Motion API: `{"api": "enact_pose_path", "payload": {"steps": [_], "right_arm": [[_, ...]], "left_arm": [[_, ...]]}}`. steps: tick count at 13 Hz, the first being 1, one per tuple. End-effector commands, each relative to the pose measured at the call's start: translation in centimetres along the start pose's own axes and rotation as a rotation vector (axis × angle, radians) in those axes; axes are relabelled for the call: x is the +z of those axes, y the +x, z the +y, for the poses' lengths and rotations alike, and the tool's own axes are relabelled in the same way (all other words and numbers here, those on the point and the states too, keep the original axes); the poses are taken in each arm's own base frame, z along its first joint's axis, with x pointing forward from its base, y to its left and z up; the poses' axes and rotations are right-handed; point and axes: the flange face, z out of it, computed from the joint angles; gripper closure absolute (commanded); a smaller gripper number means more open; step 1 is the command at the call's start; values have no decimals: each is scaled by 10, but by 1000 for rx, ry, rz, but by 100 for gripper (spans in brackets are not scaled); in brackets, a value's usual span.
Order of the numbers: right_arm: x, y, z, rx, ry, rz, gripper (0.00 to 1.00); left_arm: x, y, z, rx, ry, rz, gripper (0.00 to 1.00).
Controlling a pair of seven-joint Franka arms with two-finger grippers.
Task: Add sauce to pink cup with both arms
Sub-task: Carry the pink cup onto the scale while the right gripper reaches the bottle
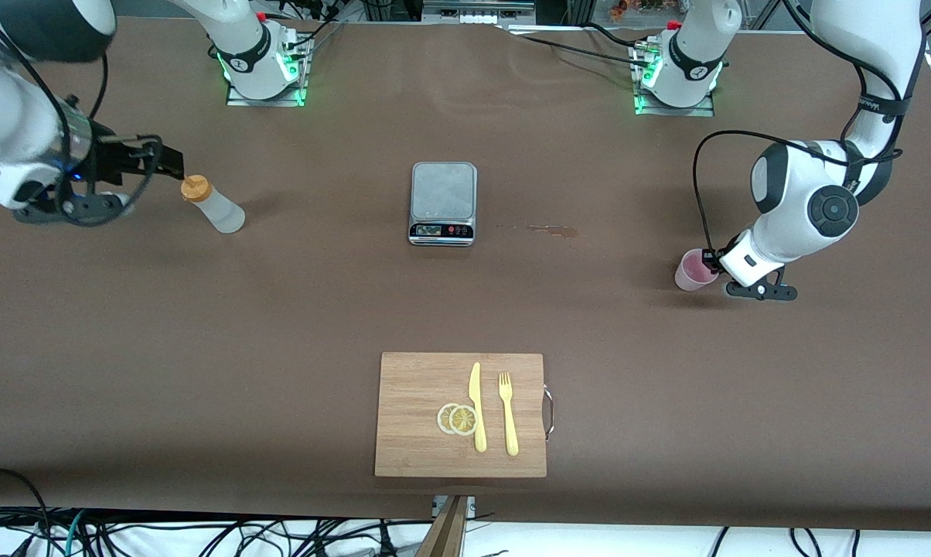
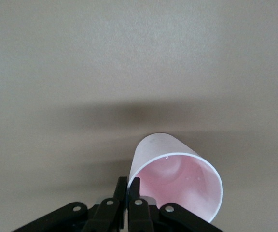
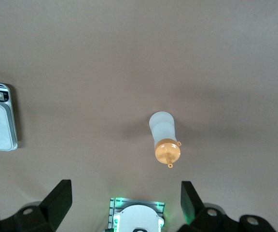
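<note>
Pinching the pink cup's (image 2: 177, 179) rim at right, left pincer (image 2: 128, 205) is clamped; right pincer (image 3: 124, 195), apart, hangs high above the sauce bottle (image 3: 164, 137).

The brown cloth-covered bench (image 1: 280, 309) carries a small pale pink plastic tumbler (image 1: 692, 271), a translucent whitish squeeze bottle with an orange cap (image 1: 214, 204), a grey metal kitchen scale (image 1: 443, 203) and a light wooden cutting board (image 1: 419, 418) with a yellow plastic knife (image 1: 477, 406), yellow fork (image 1: 508, 414) and pale yellow lemon slices (image 1: 457, 418).
</note>
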Motion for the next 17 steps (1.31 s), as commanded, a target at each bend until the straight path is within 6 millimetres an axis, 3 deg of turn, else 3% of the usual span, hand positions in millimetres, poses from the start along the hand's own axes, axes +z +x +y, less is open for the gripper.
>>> {"api": "enact_pose_path", "payload": {"steps": [1, 4, 5, 8, 11, 15, 17], "right_arm": [[-6, -1, -3, -3, 15, -3, 0], [0, -2, 2, -43, 17, -14, 0], [4, -7, 13, -84, 27, -19, 0], [0, -21, 46, -373, 62, -20, 0], [7, -24, 79, -608, 90, -8, 0], [52, -23, 149, -898, 226, 107, 0], [77, -18, 174, -1054, 292, 158, 0]], "left_arm": [[-36, 21, 29, -6, -64, -4, 100], [-54, 26, 109, -10, -103, 3, 100], [-56, 23, 142, -31, -107, 1, 100], [-65, -2, 249, -7, -92, -6, 100], [-60, -32, 335, -79, -146, -45, 100], [-48, -61, 432, -101, -156, -65, 100], [-39, -72, 463, -115, -167, -83, 100]]}}
